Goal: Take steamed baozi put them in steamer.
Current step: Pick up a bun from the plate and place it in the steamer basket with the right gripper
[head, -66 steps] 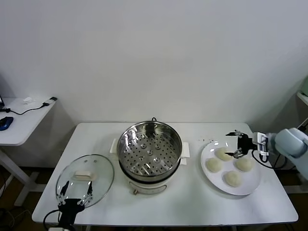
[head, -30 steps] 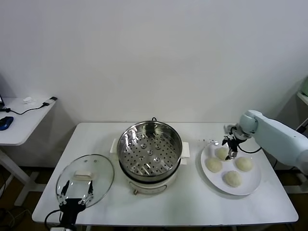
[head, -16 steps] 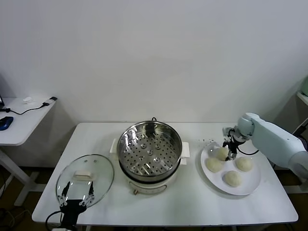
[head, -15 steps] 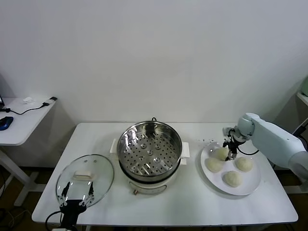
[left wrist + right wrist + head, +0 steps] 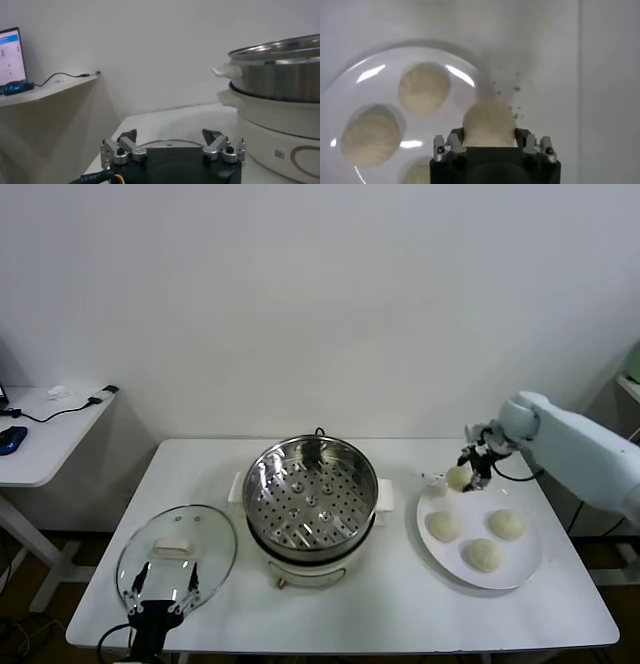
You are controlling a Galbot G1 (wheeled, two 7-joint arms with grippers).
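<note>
Right gripper [image 5: 468, 474] is pinching one baozi [image 5: 458, 477], carrying it above the plate [image 5: 520, 569] rim – probably clearing it before the steamer [image 5: 311, 489]. Left gripper [image 5: 171, 148] is idling spread beside the lid [image 5: 176, 556].

Pale blue-white arm [image 5: 575, 449], black silver-screwed claw [image 5: 489, 142]

From the right gripper [image 5: 470, 471], lifted off the plate [image 5: 525, 559] with a baozi [image 5: 458, 477], bare table lies leftward to the steamer [image 5: 311, 496]. Only its raised rim and side handle [image 5: 384, 496] stand between. Three buns crowd the plate below.
</note>
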